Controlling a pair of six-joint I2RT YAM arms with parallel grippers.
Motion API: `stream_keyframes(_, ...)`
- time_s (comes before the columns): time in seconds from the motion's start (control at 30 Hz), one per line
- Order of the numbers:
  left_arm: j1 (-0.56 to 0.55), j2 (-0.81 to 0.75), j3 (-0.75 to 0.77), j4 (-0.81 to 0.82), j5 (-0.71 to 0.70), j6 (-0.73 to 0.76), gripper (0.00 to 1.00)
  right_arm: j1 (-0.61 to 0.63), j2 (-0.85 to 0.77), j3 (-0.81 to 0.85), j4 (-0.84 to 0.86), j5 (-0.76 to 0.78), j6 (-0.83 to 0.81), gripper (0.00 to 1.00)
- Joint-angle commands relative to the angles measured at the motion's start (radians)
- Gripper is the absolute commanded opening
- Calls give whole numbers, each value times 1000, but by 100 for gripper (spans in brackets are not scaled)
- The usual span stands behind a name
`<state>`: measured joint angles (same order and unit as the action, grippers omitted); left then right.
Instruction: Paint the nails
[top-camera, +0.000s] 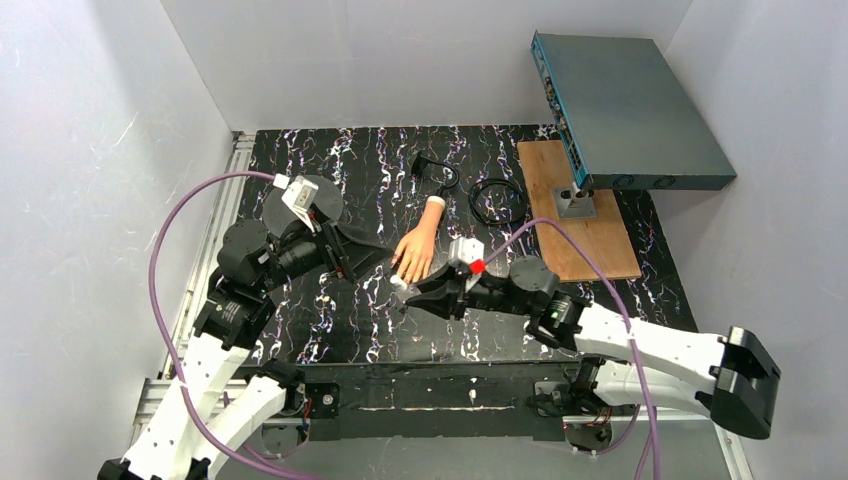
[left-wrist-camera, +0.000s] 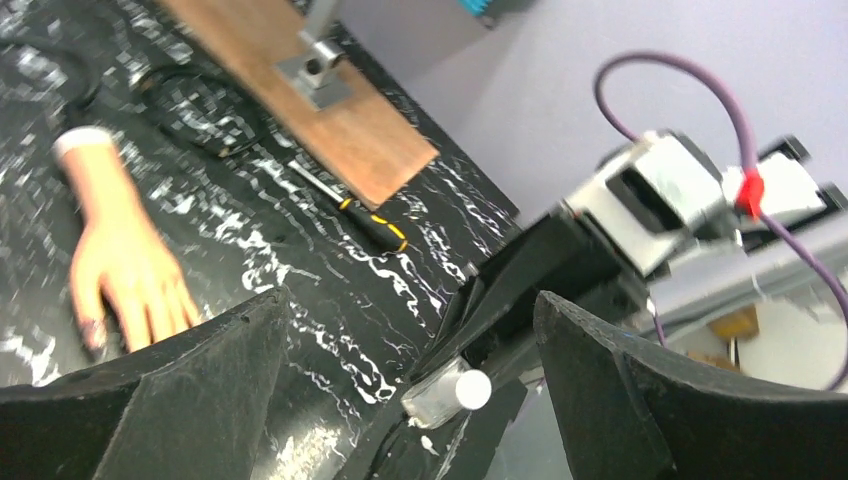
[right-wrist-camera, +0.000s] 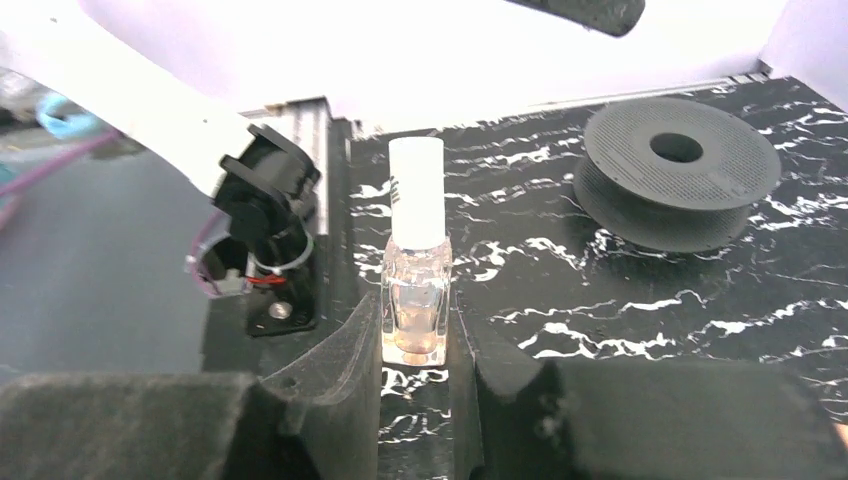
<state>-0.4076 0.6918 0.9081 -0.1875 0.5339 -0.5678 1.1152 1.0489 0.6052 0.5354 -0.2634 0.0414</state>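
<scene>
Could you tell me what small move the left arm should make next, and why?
Probably ease the open left pincer forward until it straddles the white cap, then close. The right pincer clamps the polish bottle with its cap on, pointing toward the left pincer, so no brush is free yet to paint the mannequin hand.
</scene>
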Motion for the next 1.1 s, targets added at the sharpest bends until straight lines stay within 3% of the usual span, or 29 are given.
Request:
stream_keyframes(0.0, 4, 6, -47, 271, 282, 77, 89, -57, -99, 8, -33, -190, 129, 1)
stream_keyframes(0.4, -3, 89, -59, 618, 582, -51, 82, -152, -157, 89, -103, -339, 398, 1)
stream_keyframes(0.77, -88, 124, -53, 542, 573, 14, 81, -156, -198, 79, -82, -264, 414, 1)
stream_keyframes(1.07, -150, 153, -36, 491, 557, 71, 69, -161, -226, 67, -40, -275, 443, 1)
